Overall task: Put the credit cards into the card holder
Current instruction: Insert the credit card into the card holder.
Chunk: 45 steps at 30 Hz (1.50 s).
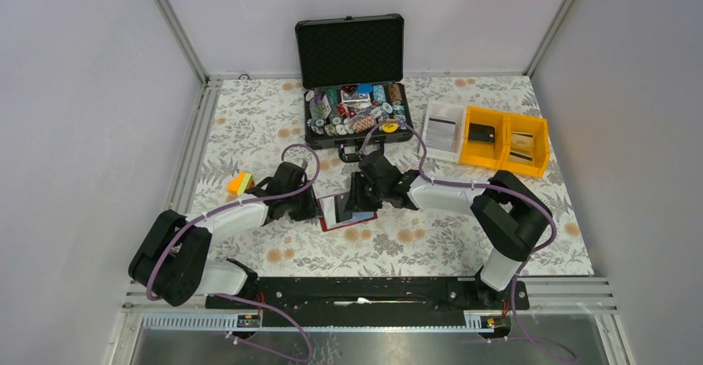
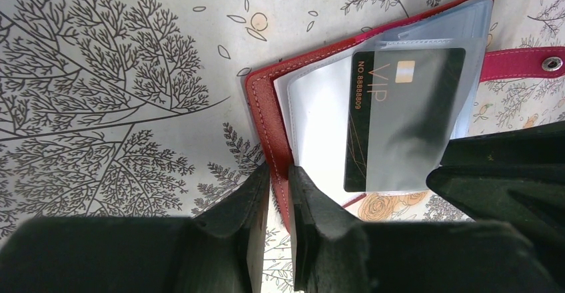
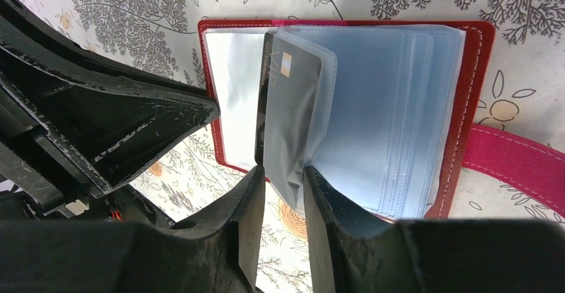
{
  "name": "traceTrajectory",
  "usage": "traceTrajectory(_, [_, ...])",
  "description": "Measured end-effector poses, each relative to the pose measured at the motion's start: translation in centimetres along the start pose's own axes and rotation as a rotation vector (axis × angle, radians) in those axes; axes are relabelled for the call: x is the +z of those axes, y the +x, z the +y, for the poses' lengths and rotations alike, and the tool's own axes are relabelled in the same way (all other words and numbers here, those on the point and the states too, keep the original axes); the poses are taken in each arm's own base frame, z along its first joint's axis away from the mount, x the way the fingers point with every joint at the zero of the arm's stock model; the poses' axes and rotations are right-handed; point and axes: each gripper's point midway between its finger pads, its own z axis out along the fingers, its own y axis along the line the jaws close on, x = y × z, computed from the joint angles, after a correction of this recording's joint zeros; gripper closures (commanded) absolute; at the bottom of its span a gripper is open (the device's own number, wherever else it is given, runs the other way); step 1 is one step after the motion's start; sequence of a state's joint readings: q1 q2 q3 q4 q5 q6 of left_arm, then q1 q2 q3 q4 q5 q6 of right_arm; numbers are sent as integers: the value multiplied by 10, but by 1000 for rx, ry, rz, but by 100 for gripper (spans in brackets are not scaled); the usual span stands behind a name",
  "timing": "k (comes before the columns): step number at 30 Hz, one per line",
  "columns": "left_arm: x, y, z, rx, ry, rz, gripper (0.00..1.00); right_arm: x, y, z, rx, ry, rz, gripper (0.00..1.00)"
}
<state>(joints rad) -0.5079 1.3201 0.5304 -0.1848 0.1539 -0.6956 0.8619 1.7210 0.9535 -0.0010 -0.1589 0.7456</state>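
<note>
**A:** Where's the holder?

**Me:** The holder [image 2: 263,106] lies open on the worktop [image 1: 249,116] between my 2 arms, with its snap tab [image 2: 526,63] out to one side. My left tool [image 2: 280,186] is pinched almost shut on the red cover edge, pinning it down.

**A:** And the right?

**Me:** My right tool [image 3: 285,186] is closed to a narrow gap on 1 clear sleeve [image 3: 313,126], which stands up off the others. A dark VIP card [image 2: 356,133] is mostly inside it. 1 long strip, the one with the number, shows bare.

**A:** What does seating it take?

**Me:** As I judge it, a firm left pinch so the holder can't slide. The card should be pushed along the sleeve's own line, not across it. The plastic looks floppy, so a skewed push could jam a corner or crease the pocket. I'd let go only once no bare strip shows.
</note>
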Motion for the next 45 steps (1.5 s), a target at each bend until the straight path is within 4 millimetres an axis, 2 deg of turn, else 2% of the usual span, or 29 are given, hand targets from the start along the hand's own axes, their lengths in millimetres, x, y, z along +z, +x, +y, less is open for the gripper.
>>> traceTrajectory(4, [0, 0, 0, 3, -1, -1, 90, 1, 1, -2, 6, 4, -1, 75])
traceTrajectory(11, [0, 0, 2, 8, -4, 0, 96, 1, 1, -4, 13, 14, -7, 90])
traceTrajectory(17, [0, 0, 1, 9, -3, 0, 98, 2, 1, -6, 21, 21, -9, 100])
traceTrajectory(31, [-2, -1, 0, 10, 2, -5, 100, 0, -1, -11, 4, 58, -10, 100])
traceTrajectory(45, [-9, -8, -7, 17, 30, -39, 98, -13, -16, -17, -117, 165, -4, 100])
